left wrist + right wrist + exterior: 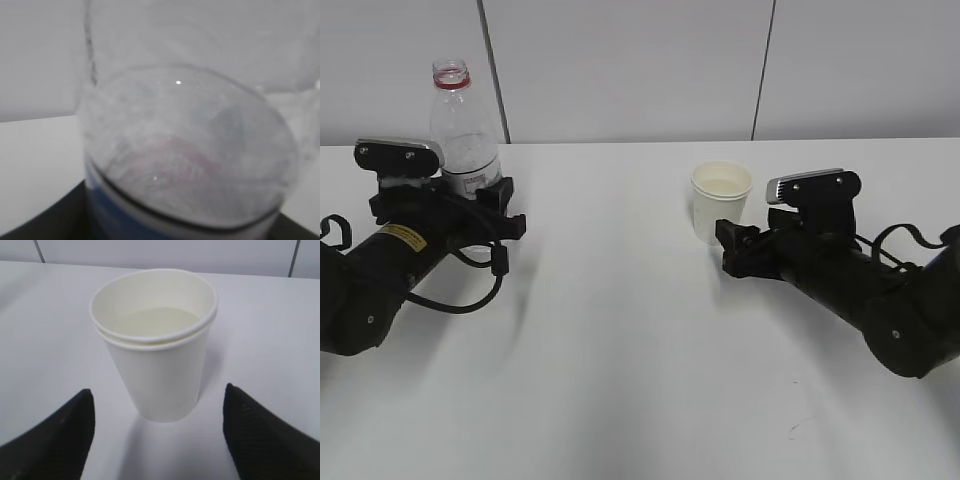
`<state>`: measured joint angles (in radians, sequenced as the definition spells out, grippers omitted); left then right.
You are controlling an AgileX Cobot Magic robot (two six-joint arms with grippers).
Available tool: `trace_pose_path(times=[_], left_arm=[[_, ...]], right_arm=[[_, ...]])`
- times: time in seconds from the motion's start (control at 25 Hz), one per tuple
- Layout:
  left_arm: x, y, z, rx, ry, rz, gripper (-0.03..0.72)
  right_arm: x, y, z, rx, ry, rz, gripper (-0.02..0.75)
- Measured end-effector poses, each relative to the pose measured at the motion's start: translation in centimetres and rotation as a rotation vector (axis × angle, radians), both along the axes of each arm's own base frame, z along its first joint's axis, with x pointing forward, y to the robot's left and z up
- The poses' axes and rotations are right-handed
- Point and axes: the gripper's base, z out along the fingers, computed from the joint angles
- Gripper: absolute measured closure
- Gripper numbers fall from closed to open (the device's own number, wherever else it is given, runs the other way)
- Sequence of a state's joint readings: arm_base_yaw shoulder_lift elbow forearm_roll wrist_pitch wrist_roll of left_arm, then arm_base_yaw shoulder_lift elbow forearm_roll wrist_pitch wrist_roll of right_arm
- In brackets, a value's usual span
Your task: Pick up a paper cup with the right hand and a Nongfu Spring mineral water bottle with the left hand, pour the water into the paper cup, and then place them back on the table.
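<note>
left gripper: fingers either side of tall clear plastic bottle (upright on white counter); grip unclear
right gripper: spread wide, empty
cream paper cup: just ahead, untouched

Left end effector hides the blurred bottle's base

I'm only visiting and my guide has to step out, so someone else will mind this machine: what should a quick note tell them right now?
Right tool: open, just to the right of the paper cup, not touching it.
Left tool: around the water bottle's lower body; whether it still grips cannot be told.
Both stand upright on the table.
Done: water is in the cup, so pouring looks finished; cup set down.
Left: probably freeing the bottle and backing both arms away.
</note>
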<state>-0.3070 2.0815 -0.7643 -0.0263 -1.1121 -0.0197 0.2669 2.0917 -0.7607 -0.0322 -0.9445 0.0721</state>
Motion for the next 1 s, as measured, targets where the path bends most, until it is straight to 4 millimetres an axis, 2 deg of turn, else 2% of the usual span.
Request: trace_pose_path(times=[0.16,0.28,0.4,0.8,0.88,1.0], left_arm=[[0.0,0.2,-0.2,0.003,0.003,0.007,0.291],[0.2,0.2,-1.1,0.008,0.021,0.009,0.291],[0.5,0.1,-2.1,0.015,0.034,0.009,0.291],[0.8,0.0,-2.5,0.009,0.010,0.010,0.290],[0.8,0.0,-2.5,0.009,0.010,0.010,0.274],[0.8,0.0,-2.6,0.012,0.017,0.010,0.211]], right_arm=[[-1.5,-0.4,1.2,0.000,-0.002,0.000,0.144],[-2.2,-0.6,1.9,0.002,-0.008,0.000,0.145],[-2.4,-0.7,2.5,0.006,-0.023,0.000,0.145],[-2.5,-0.7,2.8,0.008,-0.030,0.000,0.145],[-2.5,-0.7,2.9,0.008,-0.030,0.000,0.145],[-2.5,-0.7,2.9,0.008,-0.030,0.000,0.146]])
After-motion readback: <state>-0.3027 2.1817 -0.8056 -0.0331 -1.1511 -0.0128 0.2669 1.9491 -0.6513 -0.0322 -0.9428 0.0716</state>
